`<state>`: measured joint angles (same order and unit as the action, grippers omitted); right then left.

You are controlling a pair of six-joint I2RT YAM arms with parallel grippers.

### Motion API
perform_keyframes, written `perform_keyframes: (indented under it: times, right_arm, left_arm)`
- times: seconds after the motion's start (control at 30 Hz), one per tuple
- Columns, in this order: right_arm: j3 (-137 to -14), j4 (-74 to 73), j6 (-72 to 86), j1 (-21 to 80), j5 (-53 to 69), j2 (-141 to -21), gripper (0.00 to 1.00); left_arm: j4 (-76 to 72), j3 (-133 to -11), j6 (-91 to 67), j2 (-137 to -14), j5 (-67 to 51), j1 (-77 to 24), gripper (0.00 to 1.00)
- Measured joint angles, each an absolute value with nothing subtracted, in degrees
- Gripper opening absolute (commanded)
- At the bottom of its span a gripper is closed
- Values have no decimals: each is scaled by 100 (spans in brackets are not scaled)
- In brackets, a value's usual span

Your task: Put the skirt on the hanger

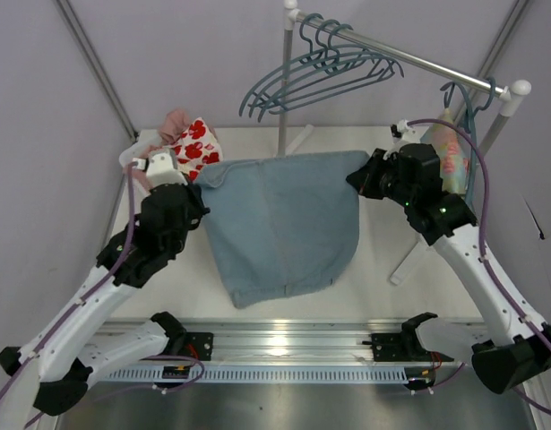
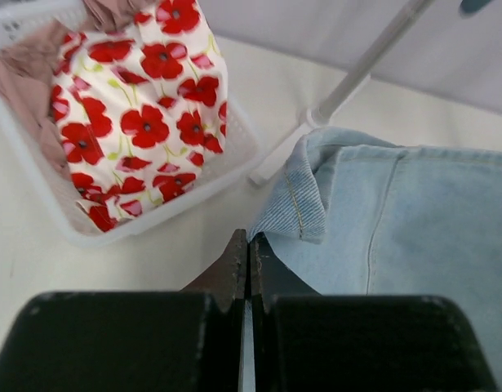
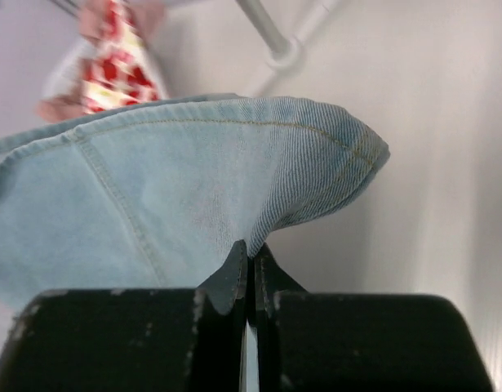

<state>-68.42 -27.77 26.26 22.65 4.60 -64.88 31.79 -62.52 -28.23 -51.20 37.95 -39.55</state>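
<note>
Skirt hangs spread above table, just in front of the clothes rail. Left gripper is clamped on the skirt's left corner nearest the rail, right gripper on the right one. Hanger hangs on the rail with others.

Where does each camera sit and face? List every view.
Top external: above and behind the bases, looking down at the table; left arm and right arm show.
Left wrist: on the left arm, looking along the left pincer, shut on the skirt.
Right wrist: likewise, right pincer shut on the opposite corner.
Shared: all show the skirt; both wrists, the flowered cloth.
</note>
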Motion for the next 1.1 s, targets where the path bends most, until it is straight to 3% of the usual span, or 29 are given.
perform_keyframes:
  times: [0.23, 0.47, 0.87, 1.1]
  right_arm:
    - [-7664, -3076, 2580, 2279, 947, -6005, 0]
    - [-8790, -4108, 2342, 2290, 797, -6263, 0]
    - [-8938, -5223, 1966, 2287, 854, -5754, 0]
    - [-9454, -5776, 2185, 2292, 1098, -5290, 0]
  left_arm:
    - [3850, -7336, -2775, -4866, 4215, -3964, 0]
    - [4241, -7937, -2786, -5227, 4104, -3964, 0]
    - [4928, -7948, -2801, -4893, 3385, -3968, 0]
    - [5798, -8683, -2849, -4541, 2762, -3970, 0]
